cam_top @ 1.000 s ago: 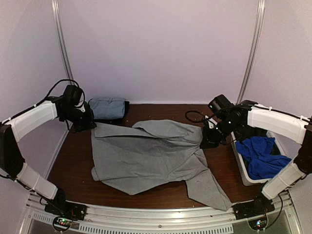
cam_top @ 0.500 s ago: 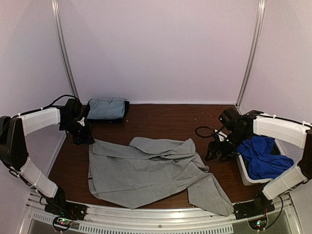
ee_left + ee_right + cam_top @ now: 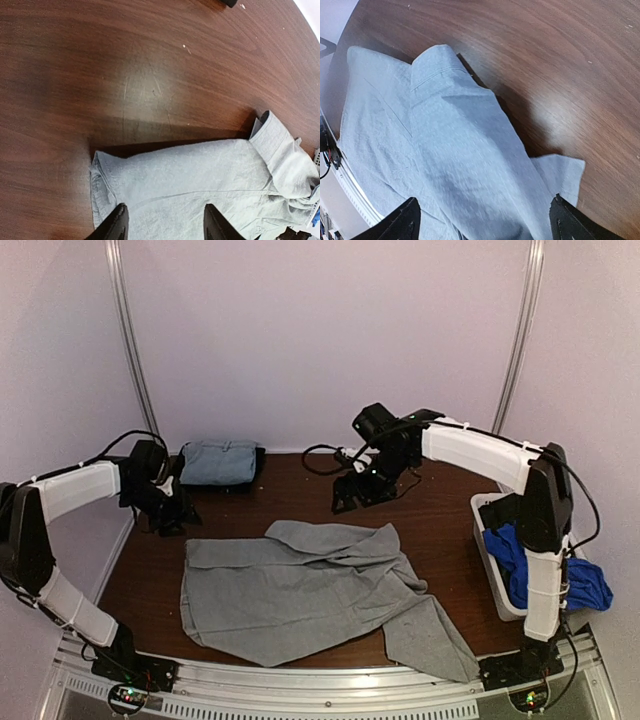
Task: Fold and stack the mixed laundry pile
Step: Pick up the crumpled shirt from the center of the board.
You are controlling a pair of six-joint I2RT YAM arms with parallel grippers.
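Grey shirt (image 3: 300,590) is lying limp and spread out below both arms, the left gripper (image 3: 164,226) hovering fingers apart just beside its corner, the right gripper (image 3: 485,220) gaping empty near its far edge; I am judging it light, floppy, best pinched at hem corners.

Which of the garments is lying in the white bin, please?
The blue one; the grey shirt lies spread on the table, and a light blue denim piece sits folded at back left.
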